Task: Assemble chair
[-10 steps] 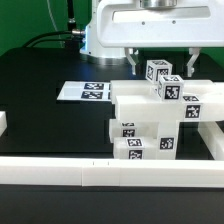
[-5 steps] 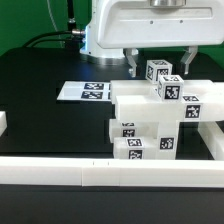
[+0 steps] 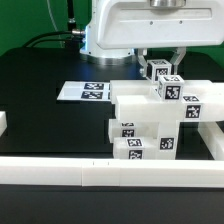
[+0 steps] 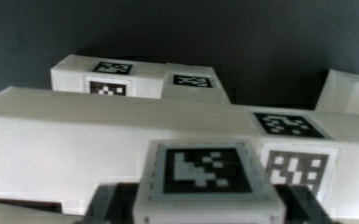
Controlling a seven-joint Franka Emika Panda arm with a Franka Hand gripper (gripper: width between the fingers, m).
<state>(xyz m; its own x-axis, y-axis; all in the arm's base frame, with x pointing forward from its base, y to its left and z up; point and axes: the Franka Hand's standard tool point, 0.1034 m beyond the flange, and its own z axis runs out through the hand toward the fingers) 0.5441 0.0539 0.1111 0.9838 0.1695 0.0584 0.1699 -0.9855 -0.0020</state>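
1. Exterior view: the chair (image 3: 158,122) is a cluster of white blocky plastic pieces on the black table (image 3: 45,110), toward the exterior view's right and just behind the long white rail (image 3: 110,177) that runs across the front.
2. Its pieces stack in steps: a low block at the front, a wide slab above it, and a square post (image 3: 161,72) rising highest at the back. Small black-and-white square tags sit on the faces toward the camera.
3. The claw (image 3: 160,66) hangs from the white arm body directly over the cluster, its fingers drawn in against the two sides of the square post and pinching it near the top.
4. The marker board (image 3: 86,92) lies flat on the table toward the exterior view's left of the chair, apart from it.
5. A second white rail piece (image 3: 210,140) lies at the exterior view's right edge, beside the chair.
6. Wrist view: the square post (image 4: 206,172) fills the foreground, its tagged end face toward the camera, with the dark fingertips (image 4: 108,205) tight against either side.
7. Beyond it lies a broad white slab (image 4: 105,125) carrying a tag, and farther off a smaller white block (image 4: 137,76) with two tags on top, all on the dark table.
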